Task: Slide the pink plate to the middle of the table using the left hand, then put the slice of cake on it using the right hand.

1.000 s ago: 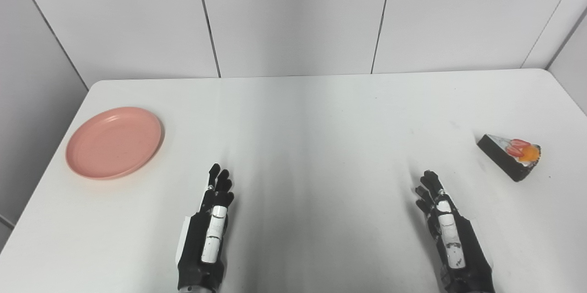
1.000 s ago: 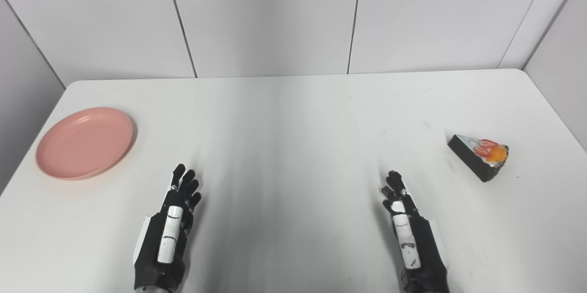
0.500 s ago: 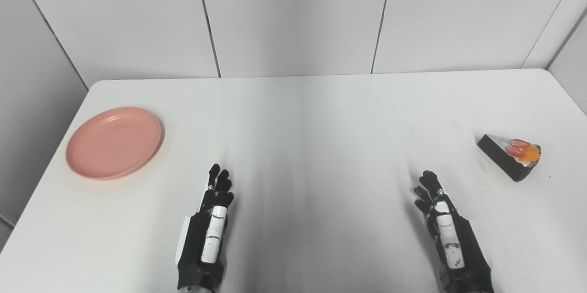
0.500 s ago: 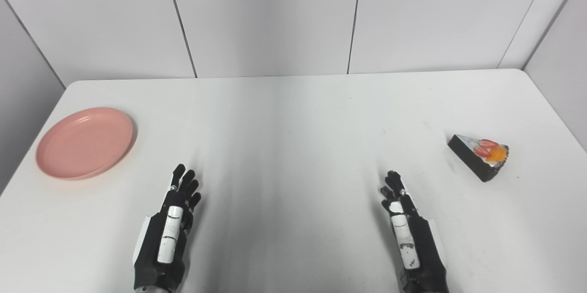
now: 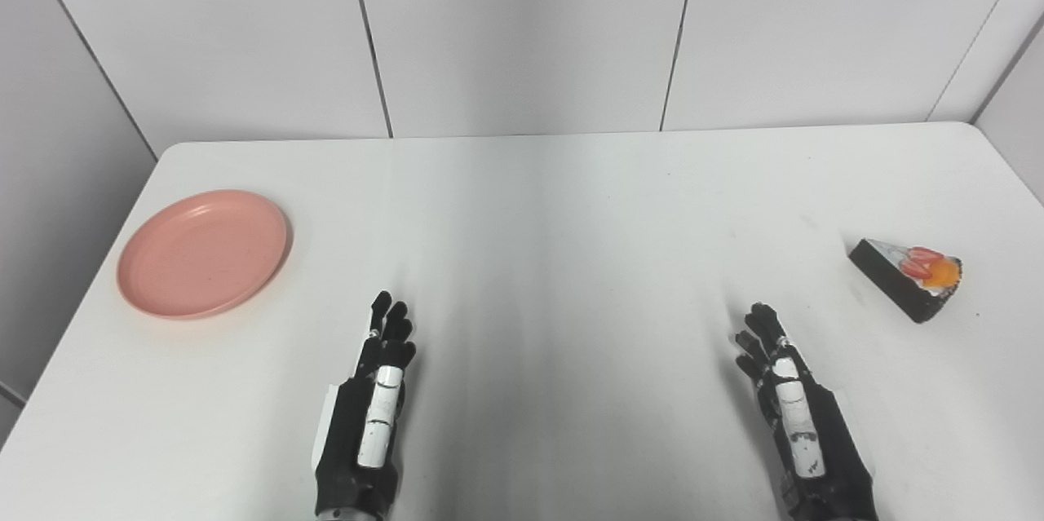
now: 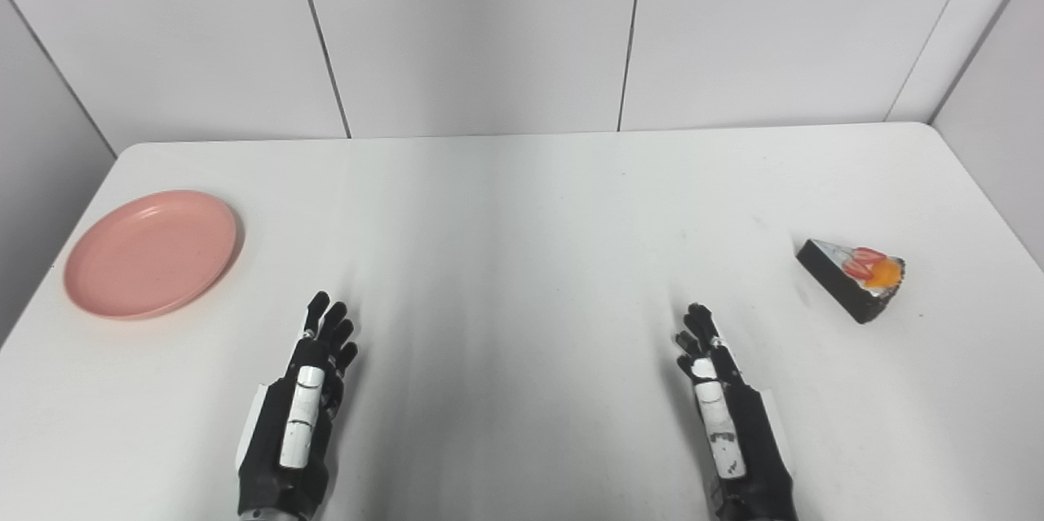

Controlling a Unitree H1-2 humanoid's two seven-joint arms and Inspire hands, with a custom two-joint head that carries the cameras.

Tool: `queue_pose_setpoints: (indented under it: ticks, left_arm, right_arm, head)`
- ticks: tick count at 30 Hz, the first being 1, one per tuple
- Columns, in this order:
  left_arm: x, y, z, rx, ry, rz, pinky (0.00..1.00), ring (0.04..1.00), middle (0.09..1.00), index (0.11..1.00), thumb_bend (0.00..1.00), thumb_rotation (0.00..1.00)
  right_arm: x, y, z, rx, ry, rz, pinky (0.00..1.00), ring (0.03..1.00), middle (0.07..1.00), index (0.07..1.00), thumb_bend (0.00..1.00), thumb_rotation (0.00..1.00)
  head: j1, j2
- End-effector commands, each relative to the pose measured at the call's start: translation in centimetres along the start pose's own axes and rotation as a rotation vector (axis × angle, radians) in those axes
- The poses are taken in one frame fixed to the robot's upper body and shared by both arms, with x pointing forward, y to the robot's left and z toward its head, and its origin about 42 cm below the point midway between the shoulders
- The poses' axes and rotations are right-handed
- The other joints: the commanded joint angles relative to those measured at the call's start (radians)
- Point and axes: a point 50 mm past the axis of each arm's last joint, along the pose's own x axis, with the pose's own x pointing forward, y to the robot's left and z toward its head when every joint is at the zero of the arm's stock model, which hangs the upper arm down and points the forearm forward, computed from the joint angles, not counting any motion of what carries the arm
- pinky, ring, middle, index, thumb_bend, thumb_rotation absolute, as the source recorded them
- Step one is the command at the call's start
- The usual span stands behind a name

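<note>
Pink plate [image 5: 202,253] sits far left of my left hand [image 5: 369,415] on the desk [image 5: 555,203]; slice of cake [image 5: 908,277] far right. Both hands empty, fingers straight and apart. The plate looks light, stiff and slick, so I'd press its near rim; the cake looks soft, so I'd pinch its dark sides.

Bright, even light, sharp focus, soft grey shading streaks the table [image 5: 571,203].

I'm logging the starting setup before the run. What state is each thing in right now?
pink plate: empty, flat at the table's left side, untouched.
slice of cake: on the table at the right, not on the plate.
left hand: open, holding nothing.
right hand: open, holding nothing.
table: white, middle bare.
</note>
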Motion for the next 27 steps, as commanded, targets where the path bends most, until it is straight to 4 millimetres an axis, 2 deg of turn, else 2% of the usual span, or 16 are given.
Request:
queue_pose_setpoints:
  ticks: [1,27]
  left_arm:
    - [0.01,0.0,0.86,0.012,-0.035,-0.024,1.0,1.0,1.0,1.0,0.71,0.85]
    - [0.11,0.01,0.7,0.02,-0.039,-0.025,1.0,1.0,1.0,1.0,0.69,0.85]
  right_arm:
    - [0.06,0.27,1.05,0.009,-0.074,0.009,0.94,0.933,0.949,0.936,0.9,0.95]
    - [0.07,0.29,0.99,0.0,-0.07,0.012,0.93,0.926,0.945,0.939,0.91,0.96]
  head:
    - [0.0,0.0]
    - [0.003,0.002]
